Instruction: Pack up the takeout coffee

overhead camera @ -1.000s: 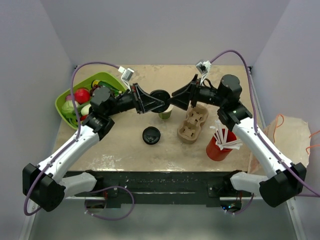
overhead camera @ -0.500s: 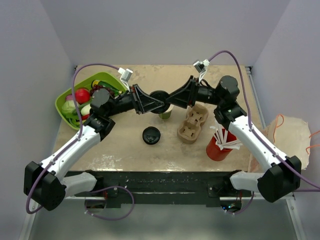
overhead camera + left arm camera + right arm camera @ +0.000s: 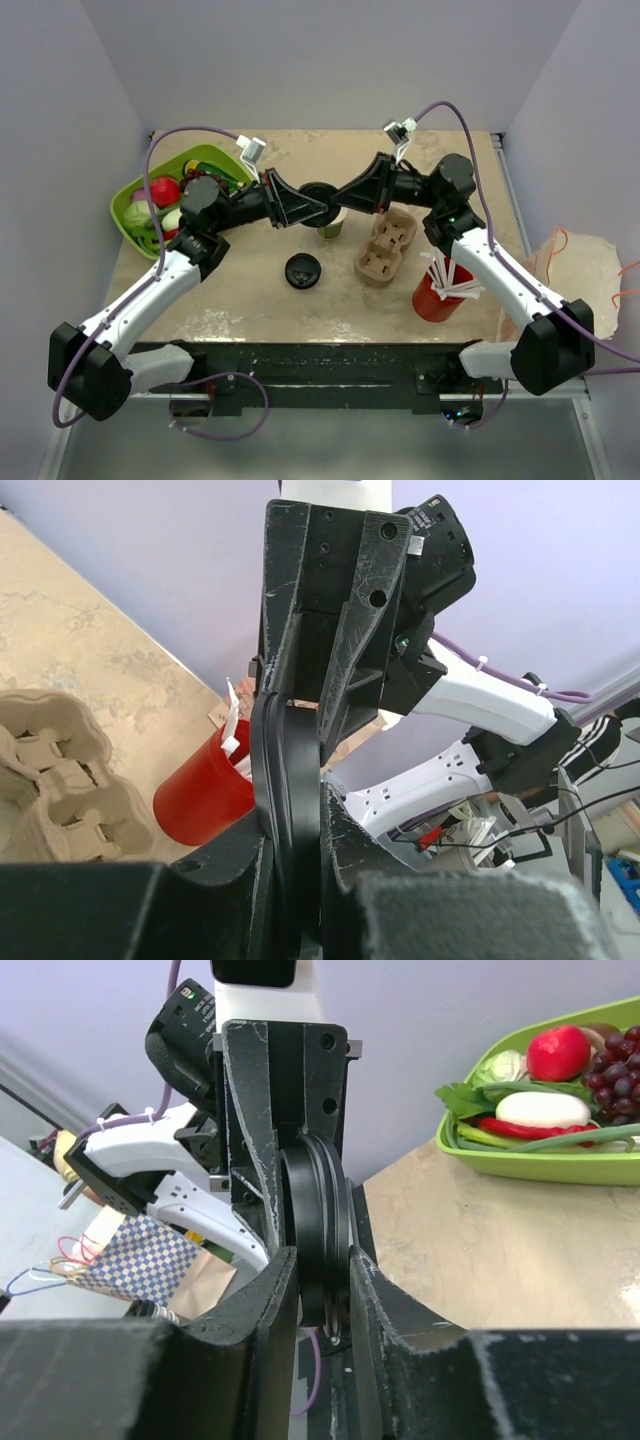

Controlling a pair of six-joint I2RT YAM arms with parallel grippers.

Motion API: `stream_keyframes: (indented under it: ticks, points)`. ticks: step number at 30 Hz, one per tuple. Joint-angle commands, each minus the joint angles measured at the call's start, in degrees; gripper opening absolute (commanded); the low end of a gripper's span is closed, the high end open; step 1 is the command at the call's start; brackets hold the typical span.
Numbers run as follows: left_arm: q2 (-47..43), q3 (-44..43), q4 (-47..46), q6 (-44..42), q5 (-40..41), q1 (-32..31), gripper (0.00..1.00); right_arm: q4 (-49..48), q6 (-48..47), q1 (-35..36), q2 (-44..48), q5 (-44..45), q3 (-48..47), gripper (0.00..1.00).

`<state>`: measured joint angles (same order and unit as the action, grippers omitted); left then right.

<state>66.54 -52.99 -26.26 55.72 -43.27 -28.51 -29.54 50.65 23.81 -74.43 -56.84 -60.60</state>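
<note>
A round black lid (image 3: 320,193) is held on edge in the air between both grippers, high above the small green paper cup (image 3: 331,230) standing on the table. My left gripper (image 3: 308,205) is shut on the lid from the left, and my right gripper (image 3: 338,197) is shut on it from the right. In the left wrist view the lid (image 3: 283,770) stands edge-on between my left gripper's (image 3: 290,810) fingers. In the right wrist view the lid (image 3: 318,1220) sits between my right gripper's (image 3: 322,1260) fingers. The cup is out of view in both wrist views.
A loose black lid (image 3: 302,270) lies near the table's front centre. A cardboard cup carrier (image 3: 385,247) lies right of the cup. A red cup with white straws (image 3: 440,290) stands front right. A green basket (image 3: 205,157) of produce sits at the far left.
The right arm's upper part has shifted left and its gripper has pressed closer onto the lid. The left arm and the lid have hardly moved.
</note>
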Motion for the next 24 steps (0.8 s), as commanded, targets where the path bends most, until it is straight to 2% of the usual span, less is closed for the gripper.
stream_keyframes:
  ticks: [1, 4, 5, 6, 7, 8, 10, 11, 15, 19, 22, 23, 24]
  points:
    - [0.78, -2.38, -0.9, -1.67, -0.68, 0.3, 0.01, -4.83, 2.26, 0.27, 0.25, -2.49, -0.05, 0.24]
    - [0.96, -2.64, -1.25, -1.85, -0.5, 0.3, 0.08, -4.74, 2.08, 0.27, -0.1, -2.66, -0.13, 0.09]
    - [1.13, -2.82, -0.73, -2.2, -0.42, 0.3, 0.24, -4.82, 2.25, 0.36, -0.1, -2.23, 0.04, 0.02]
    - [1.31, -3.17, -0.2, -2.72, -0.24, 0.3, 0.36, -4.65, 2.52, 0.27, -0.18, -2.05, 0.04, 0.0]
    - [1.48, -3.43, 0.76, -3.25, 0.11, 0.3, 0.46, -4.48, 2.43, 0.27, -0.19, -1.79, -0.05, 0.0]
    - [1.4, -3.78, 3.64, -5.34, 1.5, 0.39, 0.66, -3.69, 2.52, 0.18, -0.19, -0.83, -0.05, 0.0]
    - [0.87, -4.84, 7.69, -7.99, 4.4, 0.47, 0.86, -3.07, 2.43, 0.09, -0.45, -0.55, -0.22, 0.0]
    - [0.69, -5.27, 12.24, -11.13, 7.99, 0.56, 0.99, -2.55, 2.35, 0.01, -0.62, -0.47, -0.48, 0.0]
    - [-1.5, -6.86, 20.97, -15.73, 17.5, 1.35, 1.0, 1.22, -0.45, -0.96, -1.15, 1.8, -1.1, 0.0]
    - [-4.22, -6.86, 26.17, -18.98, 25.14, 1.79, 1.0, 12.82, -7.32, -3.15, -3.34, 6.03, -3.3, 0.0]
    - [-5.55, -6.86, 32.4, -20.04, 33.83, 1.88, 1.0, 14.68, -8.11, -4.12, -5.63, 7.0, -3.38, 0.0]
    - [-5.46, -7.04, 36.07, -19.0, 40.21, 1.97, 1.0, 15.38, -8.46, -4.56, -7.72, 7.0, -3.73, 0.0]
    - [-4.59, -7.73, 37.84, -18.46, 42.71, 2.06, 1.0, 15.91, -8.64, -4.91, -8.7, 7.27, -4.0, 0.0]
